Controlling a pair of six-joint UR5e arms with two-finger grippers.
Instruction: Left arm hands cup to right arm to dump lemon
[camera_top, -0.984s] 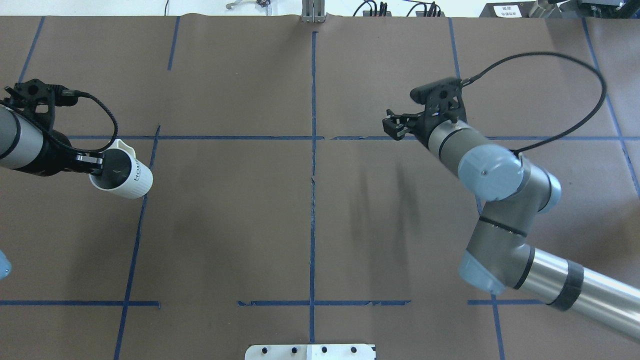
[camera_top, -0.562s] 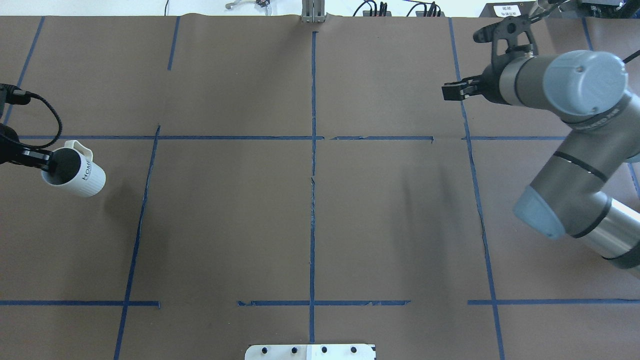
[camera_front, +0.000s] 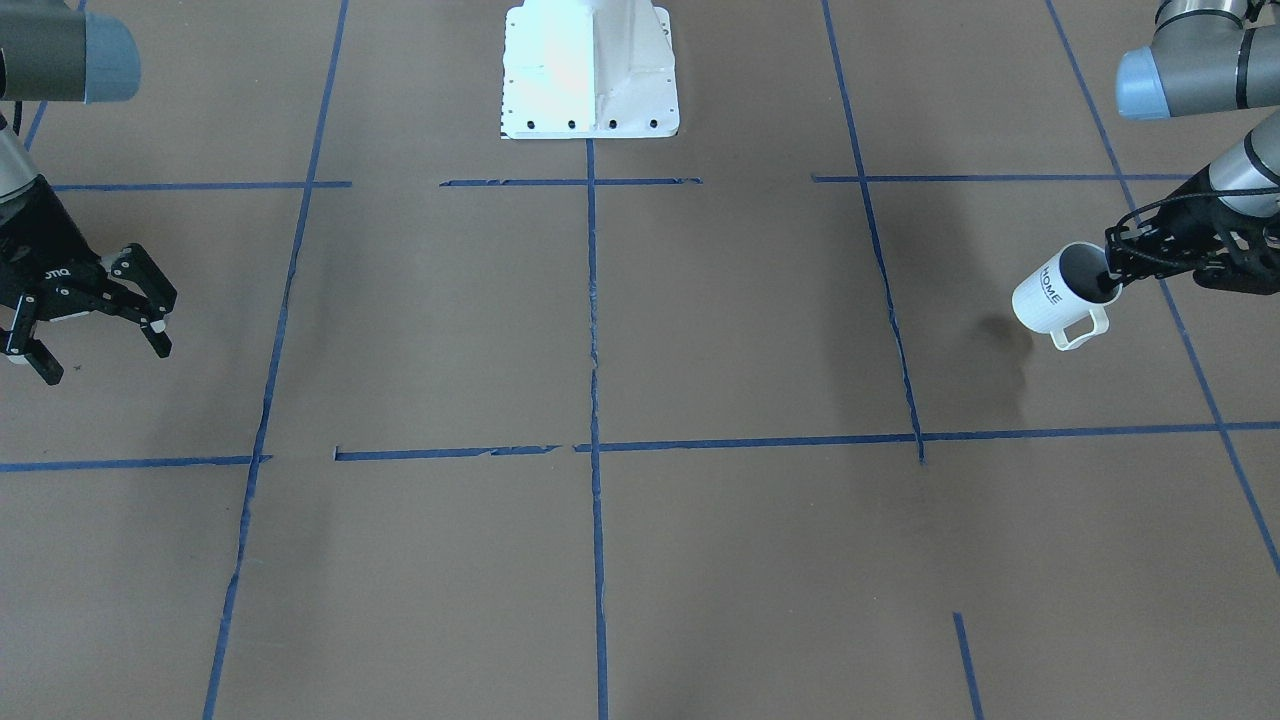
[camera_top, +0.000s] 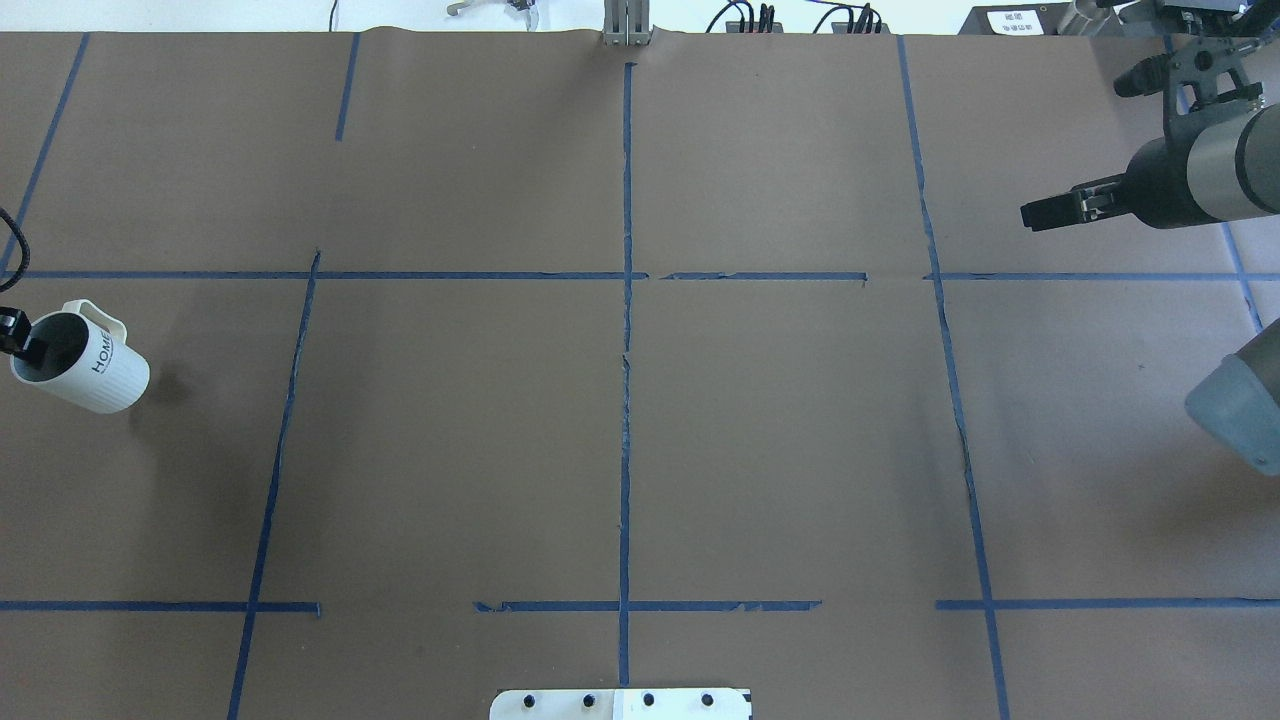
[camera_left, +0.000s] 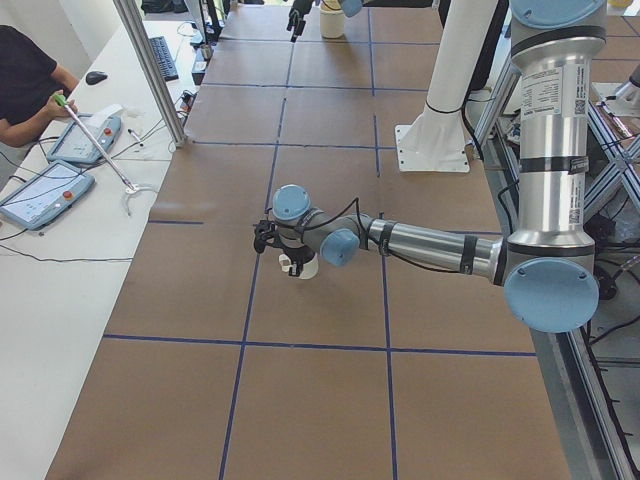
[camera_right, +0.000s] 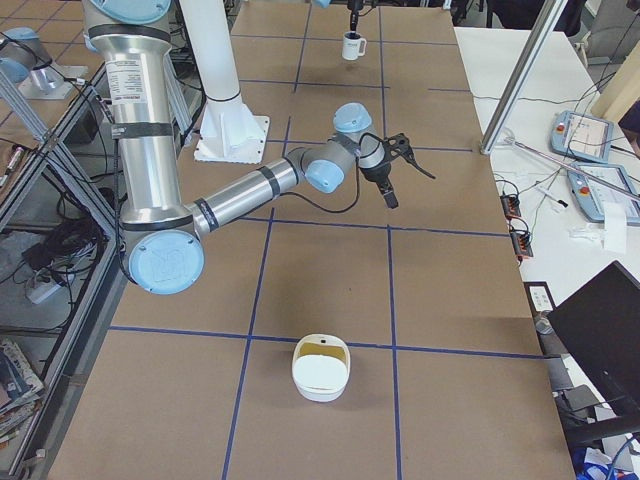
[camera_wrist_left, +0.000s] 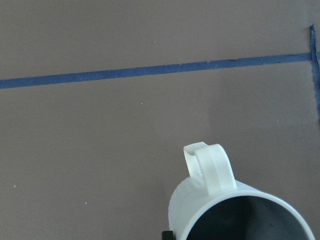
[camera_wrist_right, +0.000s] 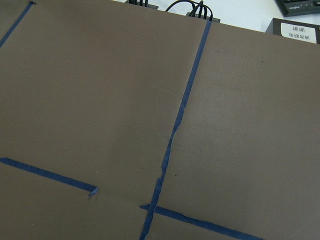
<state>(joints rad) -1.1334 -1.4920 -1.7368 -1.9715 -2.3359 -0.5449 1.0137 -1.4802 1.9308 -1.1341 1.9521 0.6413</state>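
Note:
The white ribbed cup (camera_top: 85, 362) with "HOME" lettering hangs tilted above the table at the far left edge. It also shows in the front view (camera_front: 1058, 293) and the left wrist view (camera_wrist_left: 235, 205). My left gripper (camera_front: 1118, 270) is shut on the cup's rim, beside the handle. My right gripper (camera_front: 100, 355) is open and empty at the far right of the table; it also shows in the overhead view (camera_top: 1040, 213) and the exterior right view (camera_right: 395, 175). The cup's inside looks dark. The lemon does not show.
A white bowl (camera_right: 320, 368) sits on the table near the right end. The robot's white base (camera_front: 590, 70) stands at the near middle edge. Blue tape lines (camera_top: 625, 330) cross the brown table. An operator (camera_left: 25, 80) sits at a side table.
My left arm has carried the cup further left and a little down, to the view's edge. My right arm has swung back to the right, away from the middle.

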